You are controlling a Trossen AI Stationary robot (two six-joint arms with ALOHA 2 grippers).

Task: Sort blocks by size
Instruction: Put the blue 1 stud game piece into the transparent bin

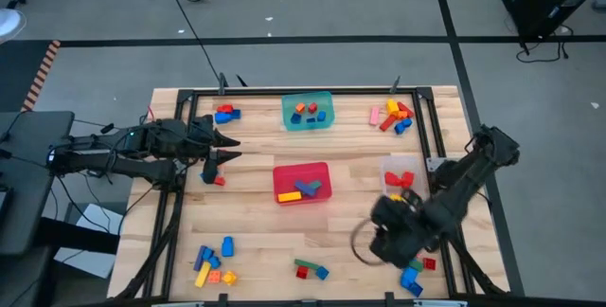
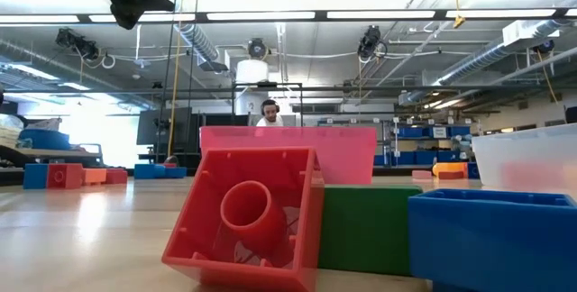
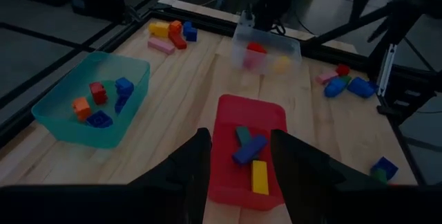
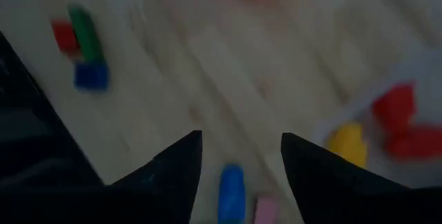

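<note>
Blocks lie in loose heaps on the wooden table: far left (image 1: 225,114), far right (image 1: 393,117), near left (image 1: 213,261), near middle (image 1: 310,269) and near right (image 1: 417,274). Others sit in a teal tub (image 1: 308,111), a red tub (image 1: 303,182) and a clear tub (image 1: 402,176). My left gripper (image 1: 225,148) hovers open at the table's left, pointing at the red tub (image 3: 248,113), nothing between its fingers. My right gripper (image 1: 390,236) hangs open above the near right area, pointing down. A blue block (image 4: 231,193) and a pink one (image 4: 266,210) lie on the table below it.
A black frame rail (image 1: 303,91) runs around the table top. Red and blue blocks lie under the left gripper. In the low view a red brick (image 2: 243,215), a green one (image 2: 365,229) and a blue one (image 2: 491,238) lie close to the camera.
</note>
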